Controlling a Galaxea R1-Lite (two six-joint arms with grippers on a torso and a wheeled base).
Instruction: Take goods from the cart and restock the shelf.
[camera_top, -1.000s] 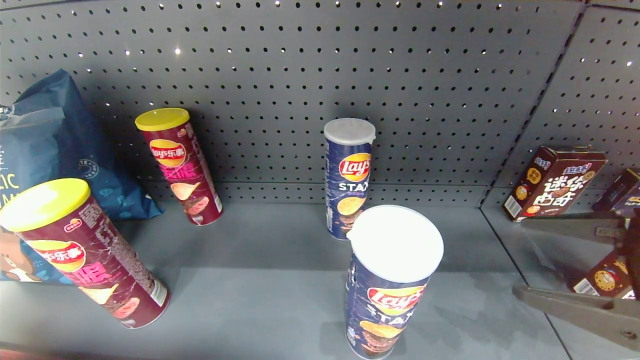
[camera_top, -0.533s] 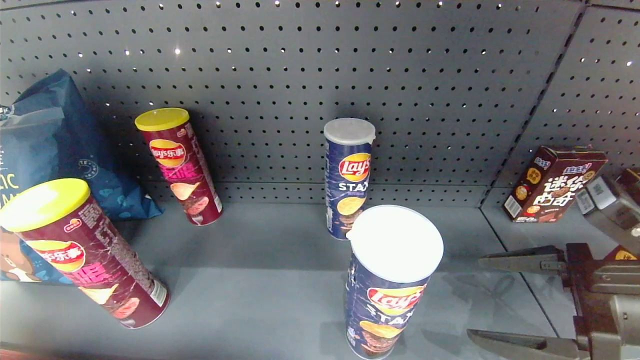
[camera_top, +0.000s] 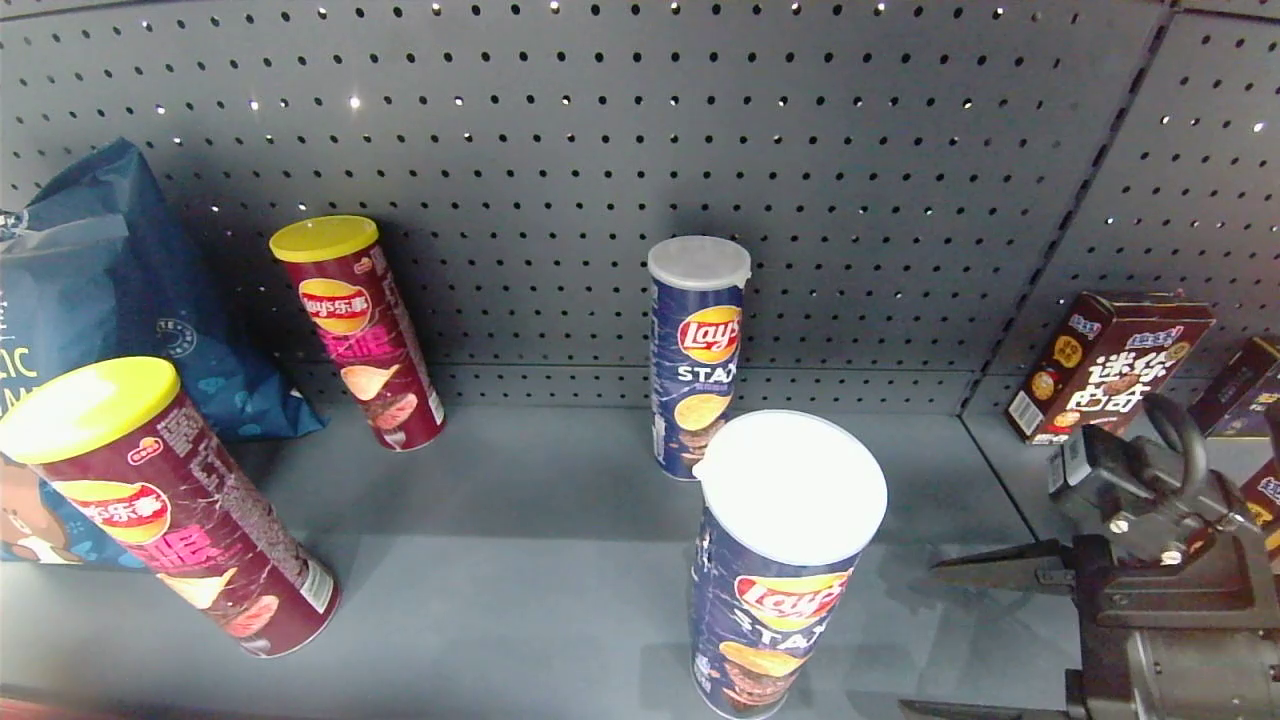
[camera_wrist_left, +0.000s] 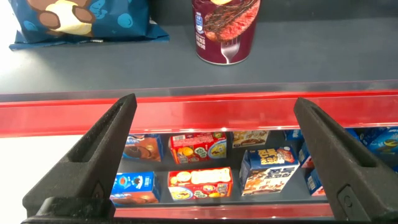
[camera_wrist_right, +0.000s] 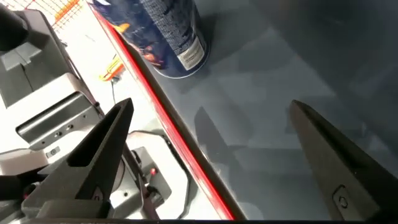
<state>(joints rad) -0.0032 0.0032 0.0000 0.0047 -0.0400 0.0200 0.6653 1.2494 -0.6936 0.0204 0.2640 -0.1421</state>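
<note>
Right gripper (camera_top: 930, 640) sits low at the right end of the shelf (camera_top: 520, 560), fingers spread wide with nothing between them, tips pointing toward the front blue can (camera_top: 775, 600). There's a gap between them, no contact. That can stands upright near the shelf's front edge, white lid on. The back blue can (camera_top: 697, 360) stands right behind it against the pegboard (camera_top: 640, 120), also upright.

Over on the left there are two red cans with yellow lids. The front red can (camera_top: 170, 510) is near the front edge and the back red can (camera_top: 355, 335) is by the pegboard, well apart from the blue ones. A blue bag (camera_top: 110, 290) leans at the far left, just behind the front red can.

In the next bay to the right a brown box (camera_top: 1105, 365) stands against the back, with a few more boxes partly hidden behind the right arm.

Left gripper (camera_wrist_left: 216, 104) is out in front of the shelf's red lip (camera_wrist_left: 199, 115), a bit below it, fingers also wide apart and holding nothing. Under the lip a lower shelf shows rows of small boxes (camera_wrist_left: 199, 183).
</note>
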